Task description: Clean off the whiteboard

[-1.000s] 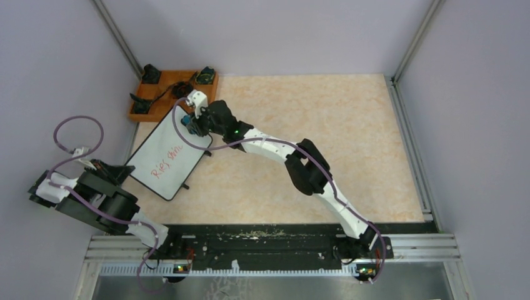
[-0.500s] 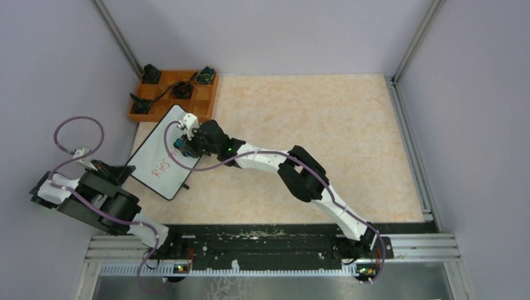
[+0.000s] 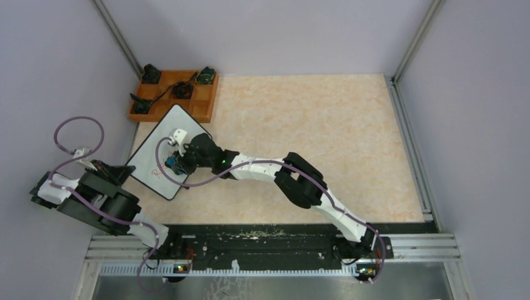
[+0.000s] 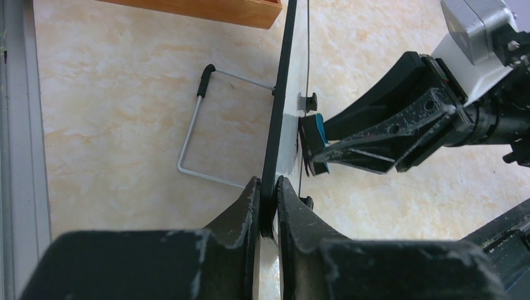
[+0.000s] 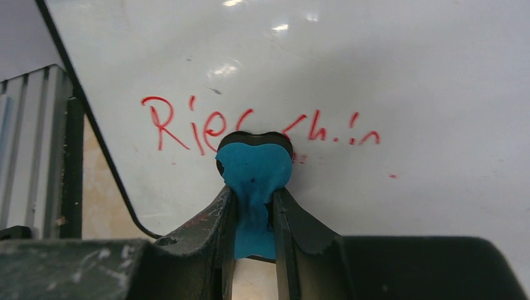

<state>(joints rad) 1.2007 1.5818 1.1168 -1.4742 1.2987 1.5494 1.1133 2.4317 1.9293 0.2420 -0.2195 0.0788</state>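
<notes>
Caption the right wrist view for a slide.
Right gripper holds a blue eraser against the red handwriting on the whiteboard.

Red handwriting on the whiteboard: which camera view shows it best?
The right wrist view: the red handwriting faces the camera, large and sharp, only its middle hidden by the blue eraser. The top view shows a tiny red trace beside the right arm. The left wrist view sees the whiteboard edge-on, no writing.

My blue eraser (image 5: 255, 170) covers the middle letters of the red handwriting (image 5: 164, 125), the whiteboard (image 5: 400, 69) runs off the right wrist view's top and right edges, and the orange tray (image 3: 206, 112) holds dark bits too small to name.
</notes>
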